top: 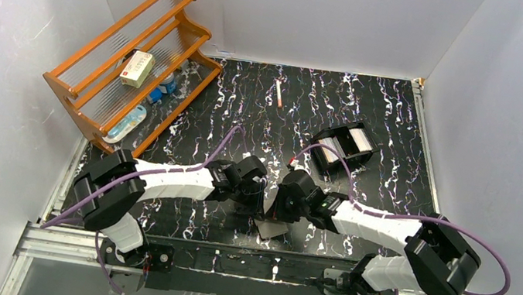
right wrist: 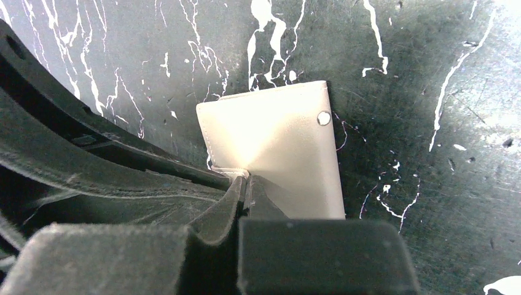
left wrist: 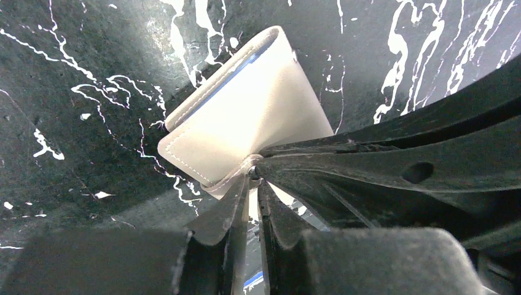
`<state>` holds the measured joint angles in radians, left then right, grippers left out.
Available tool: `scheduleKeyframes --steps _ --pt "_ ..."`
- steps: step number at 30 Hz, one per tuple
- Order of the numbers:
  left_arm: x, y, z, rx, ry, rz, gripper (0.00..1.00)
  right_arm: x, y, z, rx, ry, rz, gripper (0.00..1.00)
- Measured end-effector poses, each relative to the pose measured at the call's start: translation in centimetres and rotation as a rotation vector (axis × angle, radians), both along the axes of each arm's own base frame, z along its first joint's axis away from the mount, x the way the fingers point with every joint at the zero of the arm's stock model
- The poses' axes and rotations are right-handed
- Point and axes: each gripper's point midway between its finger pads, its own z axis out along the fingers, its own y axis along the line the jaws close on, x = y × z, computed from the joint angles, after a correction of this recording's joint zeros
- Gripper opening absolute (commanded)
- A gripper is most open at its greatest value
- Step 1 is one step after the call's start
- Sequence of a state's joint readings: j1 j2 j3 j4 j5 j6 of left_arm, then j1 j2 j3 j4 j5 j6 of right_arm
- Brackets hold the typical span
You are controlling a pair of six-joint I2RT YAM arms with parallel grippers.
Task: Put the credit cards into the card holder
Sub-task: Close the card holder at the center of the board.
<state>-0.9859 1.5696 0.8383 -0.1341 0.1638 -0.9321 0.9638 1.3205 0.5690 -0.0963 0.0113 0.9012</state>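
Note:
The card holder [top: 271, 230] lies near the table's front edge between the two arms, dull grey outside. In the left wrist view it [left wrist: 246, 117] is partly folded, with a blue inner edge showing. My left gripper [left wrist: 253, 178] is shut on a flap at its near corner. In the right wrist view the card holder [right wrist: 282, 141] shows a snap button, and my right gripper [right wrist: 246, 178] is shut on its near edge. Both grippers [top: 260, 200] [top: 277, 203] meet tip to tip over it. Some white things sit in a black tray.
The black tray [top: 340, 159] stands right of centre, behind the right arm. A thin pen-like stick [top: 279, 93] lies at the back middle. A wooden rack [top: 137, 66] with a cream box [top: 137, 68] fills the back left. White walls enclose the table.

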Motion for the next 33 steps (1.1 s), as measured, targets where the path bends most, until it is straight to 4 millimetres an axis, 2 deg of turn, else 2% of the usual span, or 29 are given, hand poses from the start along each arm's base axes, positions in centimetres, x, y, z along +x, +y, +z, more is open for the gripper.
scheduleKeyframes --steps 6,18,23,26,29,33 --pt "-0.1 0.2 -0.7 0.021 0.002 0.010 0.05 0.0 0.0 -0.1 0.009 -0.003 -0.009 0.00" --pt "-0.1 0.1 -0.9 0.037 0.011 0.021 0.05 -0.1 -0.1 0.2 -0.008 -0.012 -0.009 0.01" --pt "-0.1 0.0 -0.7 0.047 0.006 0.018 0.10 -0.2 -0.2 0.4 -0.016 -0.006 -0.006 0.13" --pt "0.3 0.4 -0.3 0.092 -0.018 0.022 0.16 -0.4 -0.8 1.1 -0.059 -0.001 0.005 0.26" --pt "1.2 0.8 0.6 0.124 -0.061 0.040 0.20 0.1 -1.2 3.4 -0.066 -0.041 -0.007 0.38" --pt "2.3 1.8 3.9 0.117 -0.157 0.067 0.35 1.2 -1.5 7.9 -0.013 -0.144 -0.037 0.51"
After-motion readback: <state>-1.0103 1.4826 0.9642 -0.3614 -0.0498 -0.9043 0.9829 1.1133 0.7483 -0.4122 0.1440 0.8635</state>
